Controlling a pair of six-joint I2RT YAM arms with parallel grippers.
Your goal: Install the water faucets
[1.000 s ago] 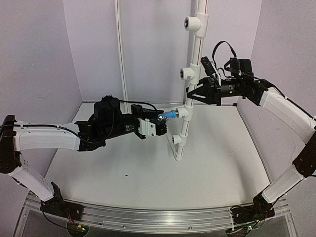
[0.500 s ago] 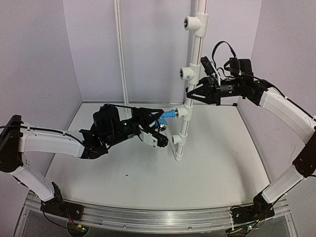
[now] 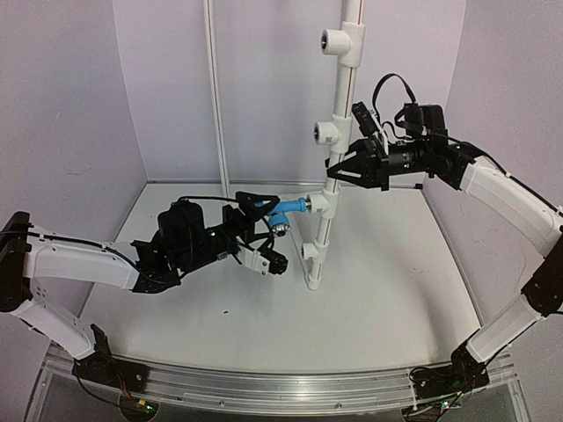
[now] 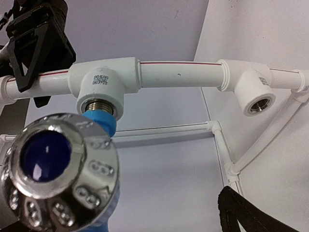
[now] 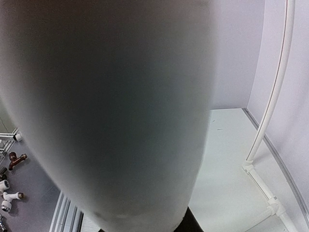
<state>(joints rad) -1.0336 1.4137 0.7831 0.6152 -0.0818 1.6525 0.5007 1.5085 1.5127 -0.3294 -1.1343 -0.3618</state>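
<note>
Right wrist: blurred pipe (image 5: 106, 106) fills most of view, hiding right hand (image 3: 335, 170). Left wrist: tap (image 4: 58, 164) knob blurred, cut by bottom edge; one finger (image 4: 241, 212) partly visible. Small fittings (image 5: 9, 195) unclear.

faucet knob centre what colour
The knob centre is dark blue, ringed in chrome; left wrist view shows it best.

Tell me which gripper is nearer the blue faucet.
Left. The left gripper sits open right at the blue faucet; the right gripper clamps the white pipe higher up, farther away.
</note>
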